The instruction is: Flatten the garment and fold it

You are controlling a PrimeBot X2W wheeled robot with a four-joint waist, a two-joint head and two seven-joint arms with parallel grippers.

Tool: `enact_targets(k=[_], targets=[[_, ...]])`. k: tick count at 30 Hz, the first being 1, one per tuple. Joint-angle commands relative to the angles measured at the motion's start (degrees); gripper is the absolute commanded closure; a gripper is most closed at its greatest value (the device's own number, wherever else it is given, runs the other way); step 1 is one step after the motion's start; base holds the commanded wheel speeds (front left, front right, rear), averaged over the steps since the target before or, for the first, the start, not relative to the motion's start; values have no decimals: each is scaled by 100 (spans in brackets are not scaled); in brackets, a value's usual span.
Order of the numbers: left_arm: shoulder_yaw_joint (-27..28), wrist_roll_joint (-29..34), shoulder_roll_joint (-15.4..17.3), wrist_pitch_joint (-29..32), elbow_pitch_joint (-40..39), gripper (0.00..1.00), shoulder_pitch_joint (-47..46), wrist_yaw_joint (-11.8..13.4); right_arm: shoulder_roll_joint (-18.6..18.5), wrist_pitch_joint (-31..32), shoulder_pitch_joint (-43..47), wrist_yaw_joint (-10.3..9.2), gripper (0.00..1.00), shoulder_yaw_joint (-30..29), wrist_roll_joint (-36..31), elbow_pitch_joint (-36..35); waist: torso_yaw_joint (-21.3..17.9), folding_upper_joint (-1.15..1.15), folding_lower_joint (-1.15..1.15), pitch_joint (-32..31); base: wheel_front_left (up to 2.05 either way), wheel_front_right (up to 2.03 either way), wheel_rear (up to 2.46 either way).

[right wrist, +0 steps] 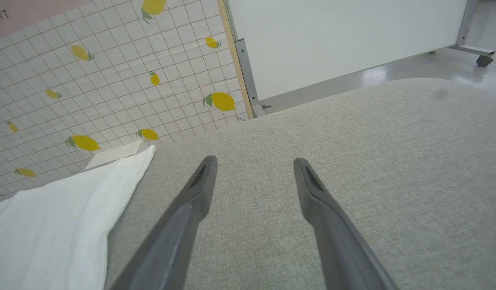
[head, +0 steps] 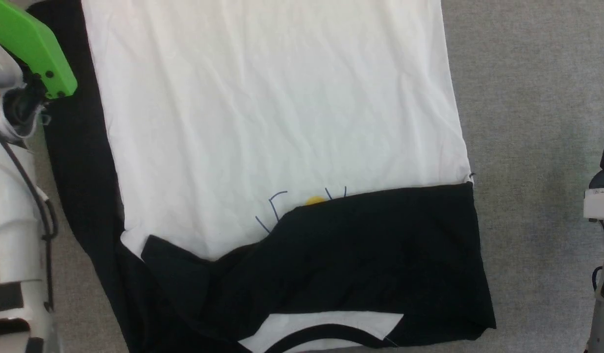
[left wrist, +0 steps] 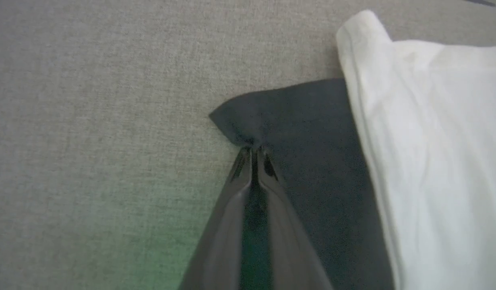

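Grey surface [left wrist: 91, 121], garment [left wrist: 308, 129] in left jaws

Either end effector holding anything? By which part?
Left end effector is shut on the garment, pinching a corner of its black sleeve. Right end effector is open above the grey surface, holding nothing.

You see the garment [head: 263, 113] lying flat on the grey surface [head: 532, 98], white body lightly creased, one black sleeve [head: 370, 245] folded across the chest, partly hiding the print [head: 314, 201].
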Motion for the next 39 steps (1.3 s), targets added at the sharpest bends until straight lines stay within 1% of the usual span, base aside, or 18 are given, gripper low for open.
enact_targets(k=[1, 2, 4, 10, 13, 15, 20, 24, 26, 28, 31, 33, 35, 37, 39], targets=[[73, -137, -134, -140, 135, 100, 321, 127, 1, -5, -85, -8, 0, -11, -53, 6, 60, 0, -1, -101, 0, 0, 0], [272, -255, -191, -399, 114, 100, 328, 245, 1, 0, -86, -8, 0, -10, -67, 21, 86, 0, -1, -179, 0, 0, 0], [617, -449, -229, -866, 85, 100, 390, 376, 1, -6, -82, -8, 0, -16, -77, 52, 140, 0, -1, -332, 0, 0, 0], [1494, -954, -225, -1868, 31, 100, 866, 493, 2, 27, 68, -8, 0, -60, -126, 197, 395, 0, -1, -931, 0, 0, 0], [1868, -1143, -129, -2295, 9, 100, 1195, 395, 2, 65, 208, -8, 0, -53, -126, 250, 559, 0, -1, -1269, 0, 0, 0], [2012, -1224, -92, -2514, -23, 100, 1385, 281, 2, 89, 284, -8, 0, -69, -132, 297, 671, 0, -1, -1481, 0, 0, 0], [2126, -1305, -97, -2867, -254, 100, 1792, 8, 2, 121, 439, -8, 0, -42, -101, 430, 878, 0, -1, -1947, 0, 0, 0], [2137, -1341, -140, -2970, -886, 100, 2073, -116, 2, 138, 517, -8, 0, 29, -92, 517, 947, 0, -1, -2264, 0, 0, 0], [2060, -1309, -165, -2905, -1318, 100, 2241, -152, 2, 148, 557, -8, 0, 51, -86, 548, 954, 0, -1, -2404, 0, 0, 0], [1946, -1346, -284, -2798, -1840, 100, 2379, -189, 2, 161, 601, -8, 0, 64, -83, 562, 956, 0, -1, -2528, 0, 0, 0], [1532, -1339, -564, -2538, -2593, 100, 2583, -244, 2, 180, 675, -8, 0, 21, -82, 594, 984, 0, -1, -2681, 0, 0, 0], [1036, -1262, -804, -2300, -3051, 100, 2716, -295, 2, 186, 743, -8, 0, -10, -71, 598, 994, 0, -1, -2756, 0, 0, 0], [549, -1236, -1048, -2095, -3322, 100, 2796, -350, 2, 186, 798, -8, 0, -28, -59, 618, 985, 0, -1, -2830, 0, 0, 0], [6, -1153, -1332, -1909, -3475, 100, 2829, -374, 2, 185, 830, -8, 0, -48, -34, 632, 963, 0, -1, -2869, 0, 0, 0], [-477, -1071, -1547, -1779, -3476, 100, 2812, -385, 2, 166, 844, -8, 0, -72, -12, 658, 929, 0, -1, -2896, 0, 0, 0]])
